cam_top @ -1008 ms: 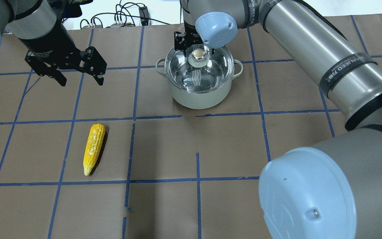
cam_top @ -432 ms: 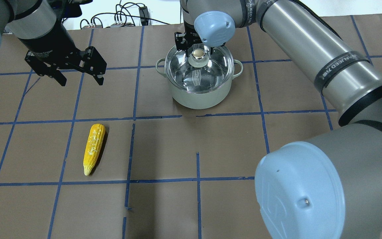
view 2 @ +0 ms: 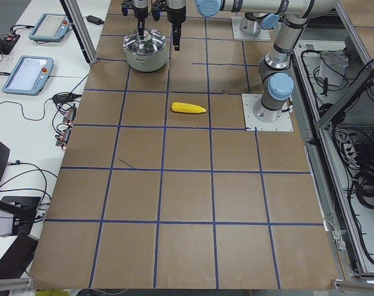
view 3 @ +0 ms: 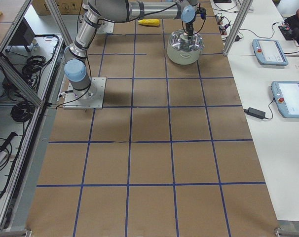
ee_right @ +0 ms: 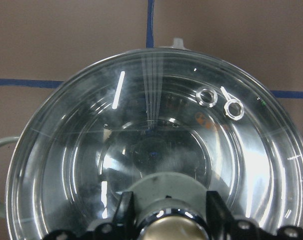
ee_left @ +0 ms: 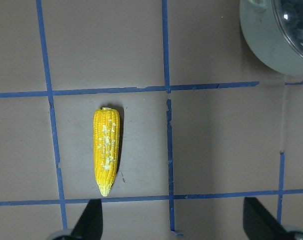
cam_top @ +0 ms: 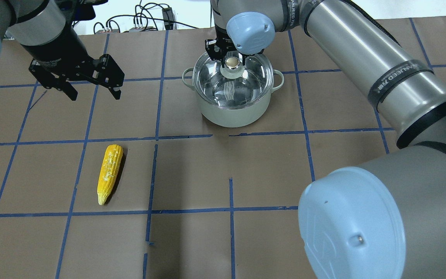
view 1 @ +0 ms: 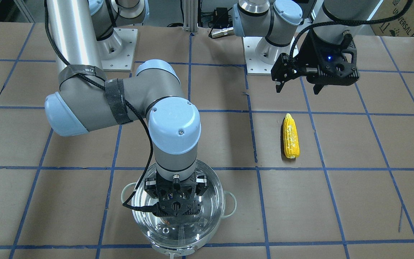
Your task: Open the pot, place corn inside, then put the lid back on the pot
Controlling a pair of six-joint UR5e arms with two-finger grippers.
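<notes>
The pot (cam_top: 234, 114) stands on the table's far middle with the glass lid (cam_top: 242, 89) on it. My right gripper (cam_top: 232, 60) is down over the lid. In the right wrist view its fingers (ee_right: 124, 210) are on both sides of the cream knob (ee_right: 174, 230), still closing, not yet shut on it. The corn (cam_top: 108, 172) lies flat on the paper at the near left, apart from both grippers. It also shows in the left wrist view (ee_left: 107, 150). My left gripper (cam_top: 93, 95) hangs open and empty above the table, beyond the corn and left of the pot.
Blue tape lines divide the brown paper into squares. Cables (cam_top: 141, 19) lie past the table's far edge. The arm bases (view 1: 117, 46) stand on the robot's side. Touch pendants (view 2: 29, 68) lie on the white side bench.
My right gripper has come down a little and its fingers are closing in around the lid's knob. The left arm, corn, pot and lid have not moved.
</notes>
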